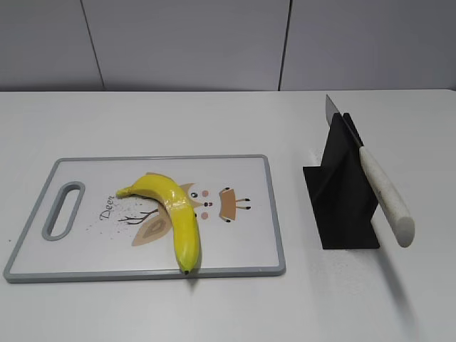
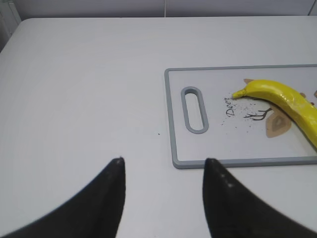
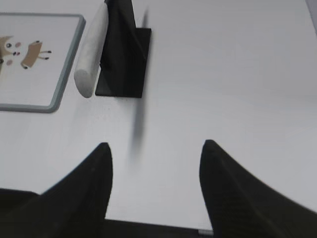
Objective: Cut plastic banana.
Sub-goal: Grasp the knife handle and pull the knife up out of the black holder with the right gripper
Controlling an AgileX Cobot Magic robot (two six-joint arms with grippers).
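Note:
A yellow plastic banana [image 1: 174,214] lies on a white cutting board [image 1: 85,178] with a grey rim, stem to the left; it also shows in the left wrist view [image 2: 285,101]. A knife [image 1: 381,189] with a white handle rests slanted in a black stand [image 1: 342,192], handle toward the front; its handle shows in the right wrist view [image 3: 91,54]. My left gripper [image 2: 163,161] is open and empty, near the board's front left corner. My right gripper [image 3: 156,146] is open and empty, in front of the stand. Neither gripper shows in the exterior view.
The cutting board [image 2: 218,134] has a slot handle [image 2: 194,109] at its left end and a deer print. The black stand [image 3: 124,54] sits right of the board [image 3: 49,64] on a white table. A grey panelled wall stands behind.

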